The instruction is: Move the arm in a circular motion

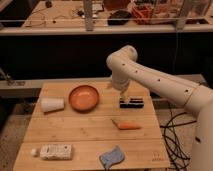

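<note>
The arm [160,82] is a large cream-white tube with small dark dots. It reaches from the lower right up to a bulbous joint [122,57] above the back of the wooden table [90,132], then bends down. My gripper [125,95] hangs at its end, just above and left of a small black object [131,103] and to the right of the orange bowl [83,97]. It holds nothing that I can see.
A white cup [52,104] lies on its side at the left. A carrot [127,125], a blue cloth [112,156] and a white bottle [54,150] lie nearer the front. Cables [175,130] trail on the floor at the right. A dark shelf [75,50] stands behind the table.
</note>
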`<action>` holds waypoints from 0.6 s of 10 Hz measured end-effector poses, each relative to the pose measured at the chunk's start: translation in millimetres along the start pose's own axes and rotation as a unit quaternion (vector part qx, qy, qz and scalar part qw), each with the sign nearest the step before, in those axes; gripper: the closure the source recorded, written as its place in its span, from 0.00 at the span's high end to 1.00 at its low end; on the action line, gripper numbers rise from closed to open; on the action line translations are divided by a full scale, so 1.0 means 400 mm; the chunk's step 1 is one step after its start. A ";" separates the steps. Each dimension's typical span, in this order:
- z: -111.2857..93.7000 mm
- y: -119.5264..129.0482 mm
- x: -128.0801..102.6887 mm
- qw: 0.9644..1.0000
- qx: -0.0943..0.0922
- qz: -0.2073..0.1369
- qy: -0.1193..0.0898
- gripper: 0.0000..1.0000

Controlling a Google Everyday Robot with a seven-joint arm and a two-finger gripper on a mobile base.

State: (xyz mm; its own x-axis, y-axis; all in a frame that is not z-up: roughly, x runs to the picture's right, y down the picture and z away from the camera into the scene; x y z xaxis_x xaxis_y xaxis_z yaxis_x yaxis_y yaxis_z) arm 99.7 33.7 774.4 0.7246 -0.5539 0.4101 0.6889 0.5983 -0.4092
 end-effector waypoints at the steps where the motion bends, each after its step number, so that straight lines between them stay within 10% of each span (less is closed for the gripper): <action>1: 0.001 0.020 0.020 1.000 -0.001 0.005 -0.003 0.80; 6: 0.003 0.117 0.075 1.000 0.002 0.028 -0.014 0.80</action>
State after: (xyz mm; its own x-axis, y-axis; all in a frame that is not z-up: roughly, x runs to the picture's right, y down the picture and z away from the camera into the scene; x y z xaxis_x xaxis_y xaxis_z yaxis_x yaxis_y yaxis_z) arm 153.6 45.8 768.6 0.7611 -0.5032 0.4093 0.6473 0.6298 -0.4293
